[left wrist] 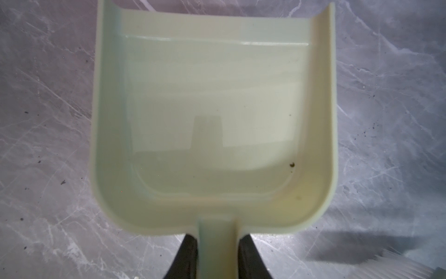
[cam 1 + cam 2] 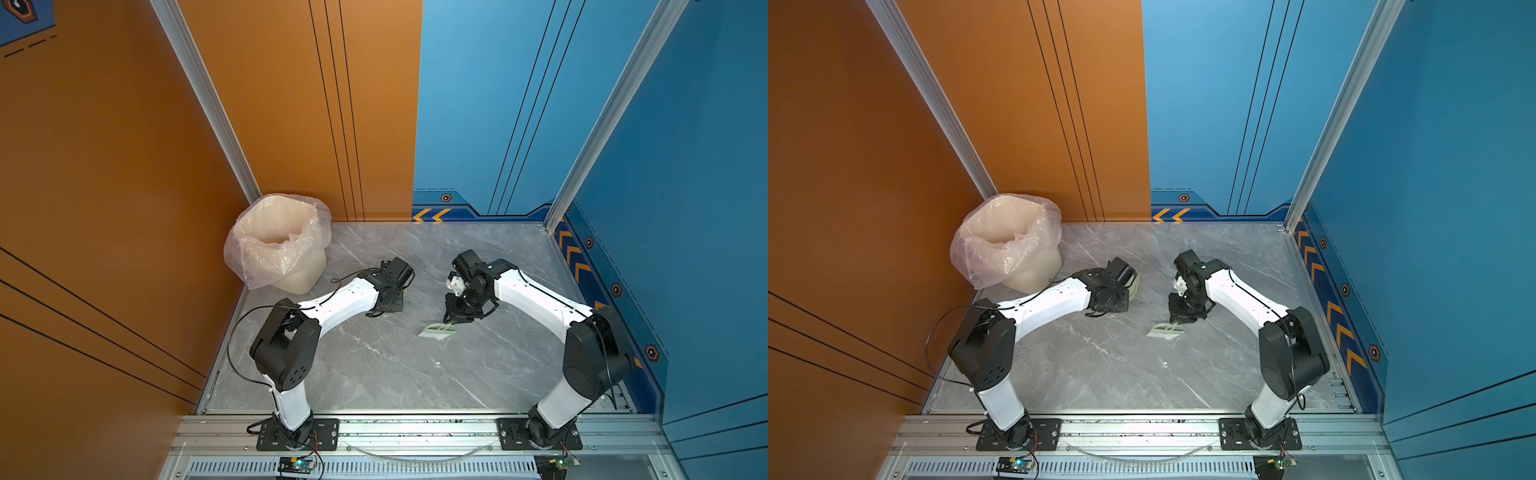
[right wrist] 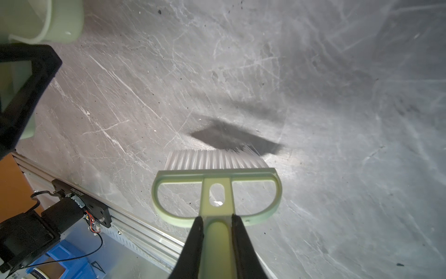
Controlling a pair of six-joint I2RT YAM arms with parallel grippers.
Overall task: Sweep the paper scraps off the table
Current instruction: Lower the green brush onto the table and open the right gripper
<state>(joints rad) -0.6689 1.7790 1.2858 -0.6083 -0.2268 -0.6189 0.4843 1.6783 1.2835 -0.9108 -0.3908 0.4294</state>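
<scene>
**Tools held over a table with no scraps in sight**

The left gripper [image 1: 217,253] is closed tightly on the handle of the pale green dustpan [image 1: 212,108]. The right gripper [image 3: 218,232] is clamped in the same way on the handle of the small brush [image 3: 217,174]. In both top views the dustpan sits at the left-middle of the table [image 2: 374,374], near the lined bin [image 2: 282,245] in the far left corner. The brush is to its right, a bit nearer to the robot, and the 2 tools do not touch.

The paper scraps cannot be found on the grey surface in any view. The dustpan is empty except for 1 dark crumb, and the visible part of the bin's inside shows no colored paper. Only a tiny white speck [image 2: 438,363] lies near the middle of the table, too small to identify.

My judgement is that the sweeping is finished or almost finished, and the step in hand is putting the tools down and letting go of them. To do it well, the front lip of the dustpan should lie flat on the table. Whether the bristles touch the table now, I cannot tell. Both grips should be kept firm until the tools rest on the table, because the handles are thin and may twist.
</scene>
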